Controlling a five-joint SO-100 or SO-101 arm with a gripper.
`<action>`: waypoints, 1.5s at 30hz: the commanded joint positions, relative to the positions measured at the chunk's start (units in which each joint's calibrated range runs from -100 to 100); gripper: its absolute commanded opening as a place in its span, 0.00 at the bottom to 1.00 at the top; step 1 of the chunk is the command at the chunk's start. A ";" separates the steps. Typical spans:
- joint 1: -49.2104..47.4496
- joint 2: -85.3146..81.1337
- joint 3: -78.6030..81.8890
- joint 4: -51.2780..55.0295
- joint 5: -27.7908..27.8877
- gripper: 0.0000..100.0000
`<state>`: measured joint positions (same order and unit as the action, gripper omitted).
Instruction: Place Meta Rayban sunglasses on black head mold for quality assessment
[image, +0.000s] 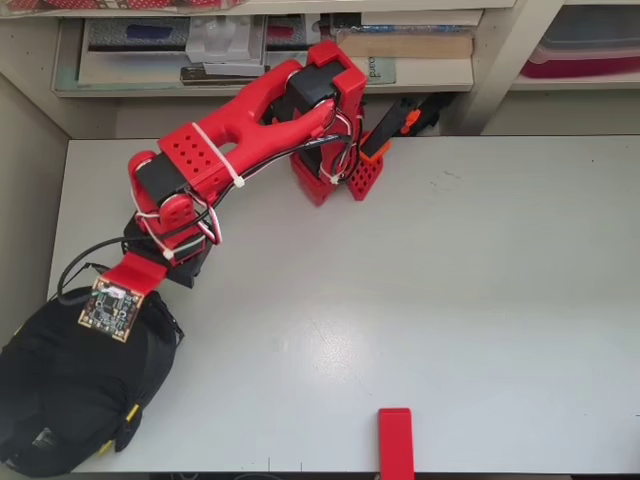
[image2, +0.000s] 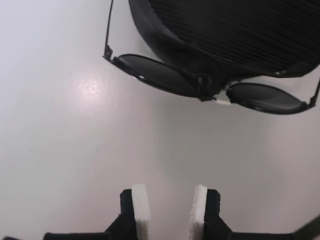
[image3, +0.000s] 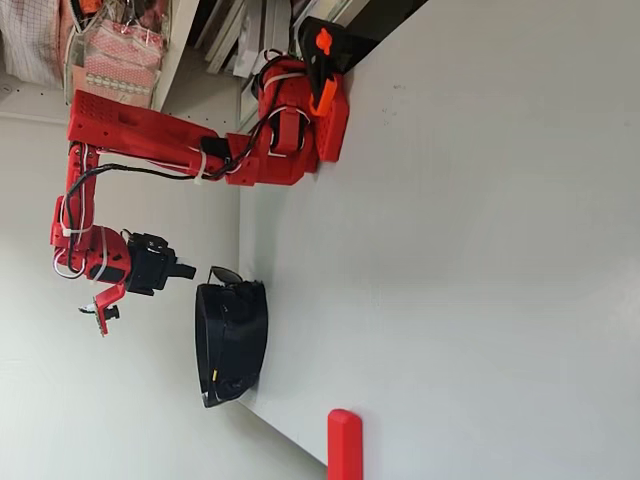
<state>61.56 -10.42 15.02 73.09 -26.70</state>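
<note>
step: retreat straight off the face, avoiding the frame, so the fit is undisturbed | gripper (image2: 170, 210): pads spread, holding nothing | sunglasses (image2: 165, 75): seated on the head mold (image2: 235, 35), lenses across its front, clear of the fingertips, well apart in wrist view
</note>
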 joint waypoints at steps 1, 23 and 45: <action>1.30 1.27 -0.73 -3.98 -0.65 0.81; 1.38 9.45 -1.01 -12.55 -5.06 0.93; 1.03 21.26 -15.48 -12.55 -5.00 0.93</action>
<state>62.09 11.01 7.71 61.49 -31.52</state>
